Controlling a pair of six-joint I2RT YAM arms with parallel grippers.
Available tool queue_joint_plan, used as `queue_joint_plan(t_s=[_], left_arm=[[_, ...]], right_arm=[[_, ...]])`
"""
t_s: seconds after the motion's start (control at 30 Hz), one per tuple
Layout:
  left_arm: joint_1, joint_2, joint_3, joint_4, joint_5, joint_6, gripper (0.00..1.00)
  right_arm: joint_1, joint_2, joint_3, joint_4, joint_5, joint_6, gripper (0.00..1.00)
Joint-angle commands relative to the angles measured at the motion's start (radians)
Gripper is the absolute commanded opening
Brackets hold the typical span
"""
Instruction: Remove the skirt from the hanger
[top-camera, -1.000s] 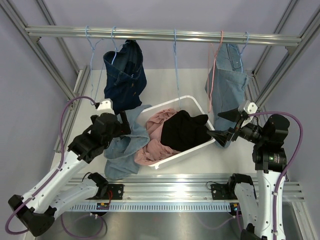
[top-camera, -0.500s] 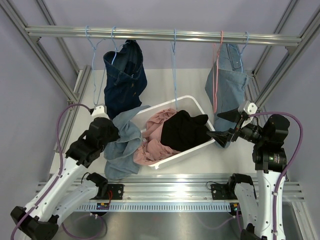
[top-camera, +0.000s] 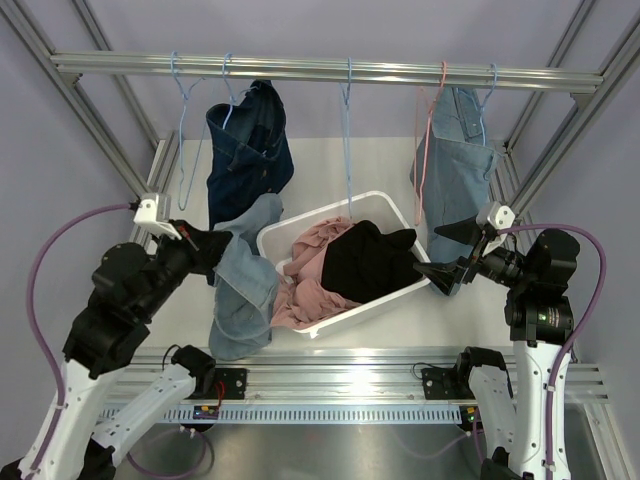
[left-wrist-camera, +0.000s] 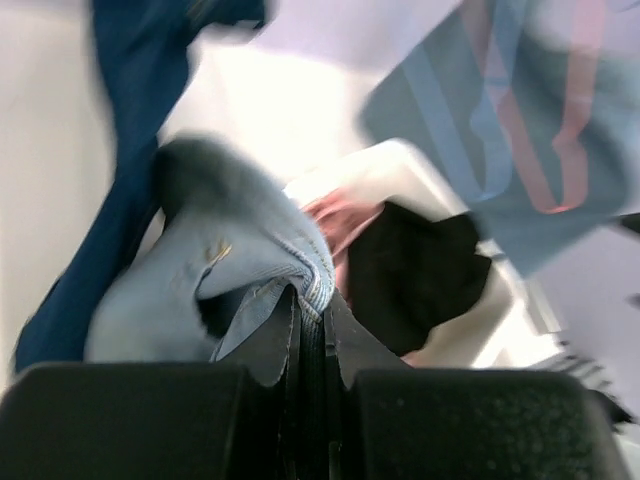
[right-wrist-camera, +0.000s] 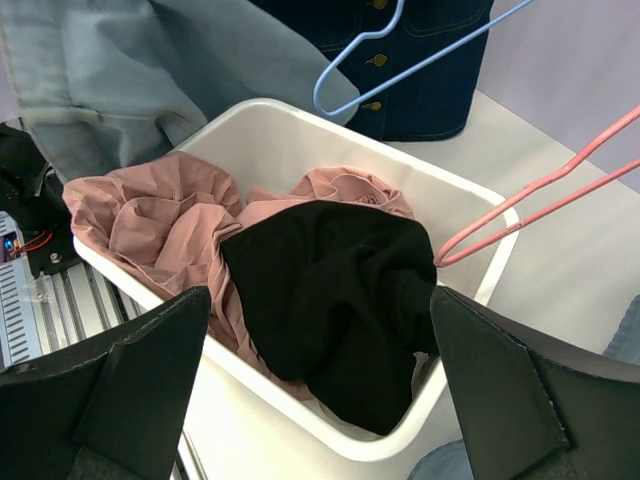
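1. Fingers of the left arm (left-wrist-camera: 310, 345) are closed tight on the pale denim skirt (top-camera: 240, 285). It hangs from them down to the counter (top-camera: 330, 165), off the hangers, just left of the white basket (top-camera: 370, 303).
2. Right fingers (top-camera: 438, 268) gape wide at the basket's right rim, holding nothing.
3. Pink clothes (top-camera: 305, 290) and black clothes (top-camera: 365, 262) lie inside.
4. Two denim garments, one dark (top-camera: 250, 150) and one lighter (top-camera: 455, 175), hang from the rail (top-camera: 320, 68).

No lettering, label, brand mark, number or sign was legible in any of the three views.
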Motion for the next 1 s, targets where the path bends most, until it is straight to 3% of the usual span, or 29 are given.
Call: queue_joint_plan(t_s=[0.0, 0.43, 0.7, 0.97], left_arm=[[0.005, 0.042, 0.146, 0.177, 0.173, 0.058, 0.00], [0.004, 0.380, 0.597, 0.432, 0.366, -0.003, 0.00], [0.004, 0.524, 0.732, 0.622, 0.406, -0.121, 0.00], [0.005, 0.622, 0.854, 0.708, 0.403, -0.253, 0.00]], right_arm=[[-0.009, -0.006, 0.001, 0.019, -0.022, 0.013, 0.99], [-0.014, -0.006, 0.002, 0.016, -0.021, 0.013, 0.99], [-0.015, -0.004, 0.006, 0.011, -0.016, 0.007, 0.99], [-0.015, -0.004, 0.007, 0.008, -0.011, 0.004, 0.99]])
